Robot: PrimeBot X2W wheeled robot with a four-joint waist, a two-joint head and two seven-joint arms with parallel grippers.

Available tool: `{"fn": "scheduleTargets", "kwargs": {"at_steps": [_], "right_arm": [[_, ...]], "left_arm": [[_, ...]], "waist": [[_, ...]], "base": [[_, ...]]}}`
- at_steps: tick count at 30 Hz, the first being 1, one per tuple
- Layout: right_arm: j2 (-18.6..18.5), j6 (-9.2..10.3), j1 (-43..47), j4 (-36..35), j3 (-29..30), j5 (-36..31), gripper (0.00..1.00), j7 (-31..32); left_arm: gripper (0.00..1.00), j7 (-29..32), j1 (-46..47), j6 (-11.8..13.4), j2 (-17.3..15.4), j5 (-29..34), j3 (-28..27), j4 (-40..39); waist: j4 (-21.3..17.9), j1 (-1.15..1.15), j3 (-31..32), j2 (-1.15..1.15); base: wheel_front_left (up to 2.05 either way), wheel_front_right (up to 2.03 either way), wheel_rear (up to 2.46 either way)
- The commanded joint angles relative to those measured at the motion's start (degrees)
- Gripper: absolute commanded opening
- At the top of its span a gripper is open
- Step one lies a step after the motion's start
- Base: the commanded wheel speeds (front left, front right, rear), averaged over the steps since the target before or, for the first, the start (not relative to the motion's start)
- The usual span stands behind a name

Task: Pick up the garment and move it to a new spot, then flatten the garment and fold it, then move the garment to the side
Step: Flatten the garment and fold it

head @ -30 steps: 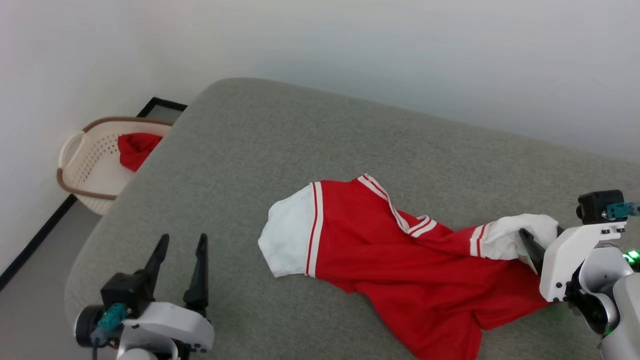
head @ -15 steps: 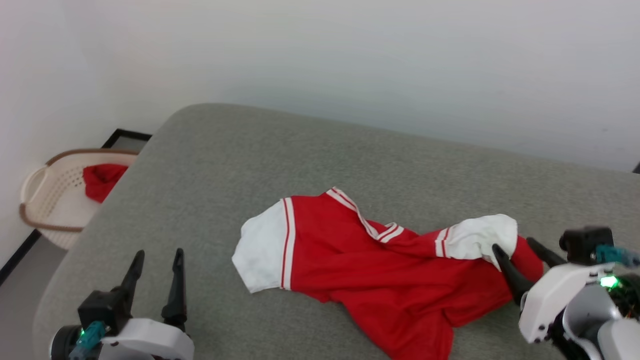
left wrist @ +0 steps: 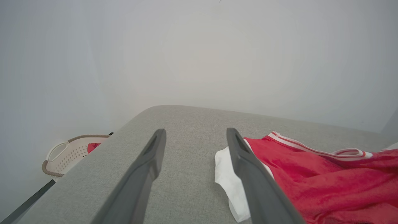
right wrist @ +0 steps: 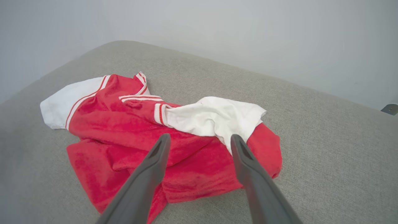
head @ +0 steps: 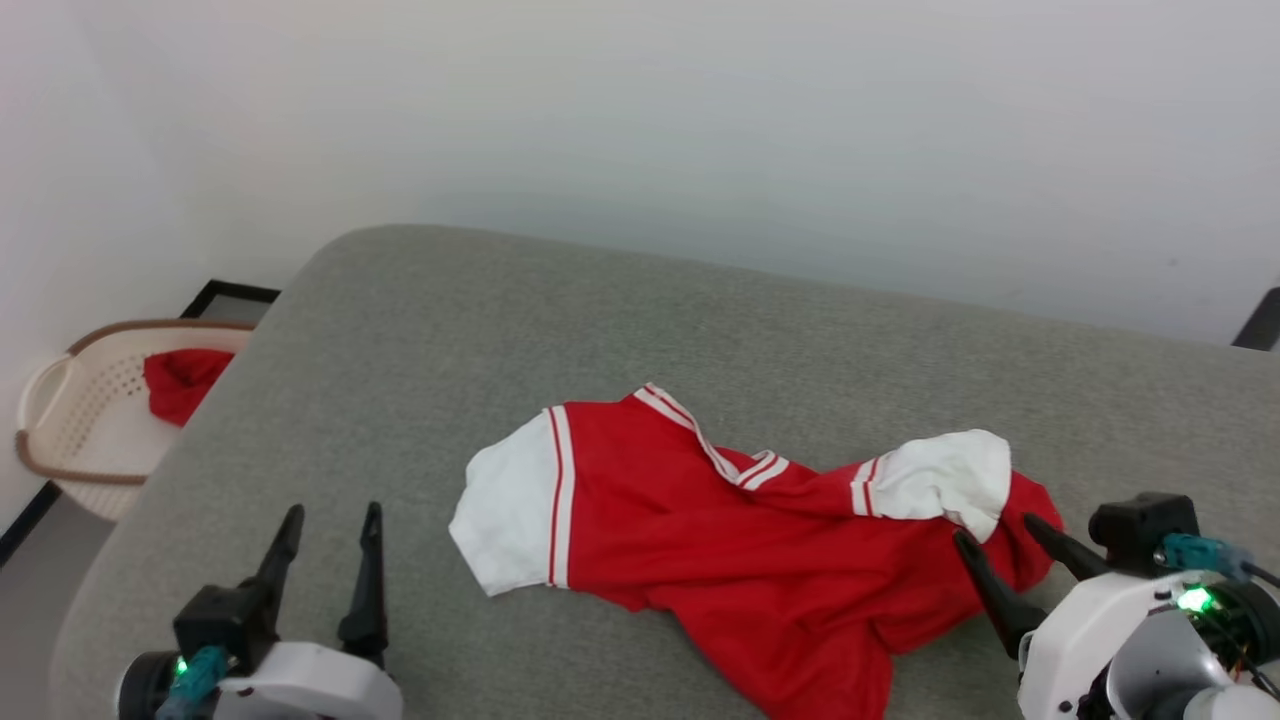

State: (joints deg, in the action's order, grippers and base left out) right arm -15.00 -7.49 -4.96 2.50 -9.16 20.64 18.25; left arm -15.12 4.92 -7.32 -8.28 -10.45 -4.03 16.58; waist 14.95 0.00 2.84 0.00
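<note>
The garment (head: 740,530), a red jersey with white sleeves and striped trim, lies crumpled on the grey padded surface (head: 600,320). Its print is hidden in the folds. My right gripper (head: 995,535) is open just off the garment's right end, beside the white sleeve (head: 940,480), with nothing between its fingers. In the right wrist view the garment (right wrist: 130,130) lies beyond the open right gripper (right wrist: 199,138). My left gripper (head: 330,520) stands open at the lower left, apart from the garment. The left wrist view shows the left gripper (left wrist: 195,133) open with the garment (left wrist: 311,174) to its right.
A cream laundry basket (head: 70,440) holding a small red cloth bundle (head: 180,380) sits on the floor past the surface's left edge. A pale wall runs behind the surface. The basket (left wrist: 67,152) also appears in the left wrist view.
My right gripper has moved off the white sleeve and drawn back toward me. The camera view has shifted, so the whole scene sits further left and lower.
</note>
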Motion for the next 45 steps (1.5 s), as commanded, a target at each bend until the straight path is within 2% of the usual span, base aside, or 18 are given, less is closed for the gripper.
{"fn": "scheduleTargets", "kwargs": {"at_steps": [1,17,30,31,32,45], "right_arm": [[-0.45,-0.01,-0.73,-0.11,-0.19,-0.03,1.0,0.5],[-4.15,-0.01,-7.94,5.55,-3.48,1.62,1.0,10.51],[-4.76,-0.01,-12.16,11.68,-4.87,0.62,0.99,13.04],[-4.76,-0.01,-12.45,12.02,-4.77,0.43,0.41,12.79],[-4.71,-0.01,-12.57,12.43,-4.62,0.24,0.0,12.76],[-4.91,-0.01,-16.8,11.64,-1.06,-0.03,0.0,14.08]], "left_arm": [[1.0,0.02,0.73,-0.21,0.11,0.43,0.24,0.13],[1.0,0.02,3.59,-0.21,1.46,-0.3,7.02,0.93],[1.0,0.02,5.12,-0.21,2.66,-0.5,7.86,0.28],[1.0,0.02,5.19,-0.21,2.75,-0.51,7.8,0.3],[1.0,0.02,5.27,-0.22,2.82,-0.52,7.74,0.29],[1.0,0.02,4.62,-0.22,3.29,-0.75,7.59,0.2]], "waist": [[0.89,0.0,-0.38,0.0],[9.39,0.0,-3.29,0.0],[12.78,0.0,-7.21,0.0],[12.89,0.0,-7.34,0.0],[12.99,0.0,-7.45,0.0],[12.69,0.0,-7.71,0.0]], "base": [[0.0,0.0,0.0],[0.0,0.0,0.0],[0.0,0.0,0.0],[0.0,0.0,0.0],[0.0,0.0,0.0],[0.0,0.0,0.0]]}}
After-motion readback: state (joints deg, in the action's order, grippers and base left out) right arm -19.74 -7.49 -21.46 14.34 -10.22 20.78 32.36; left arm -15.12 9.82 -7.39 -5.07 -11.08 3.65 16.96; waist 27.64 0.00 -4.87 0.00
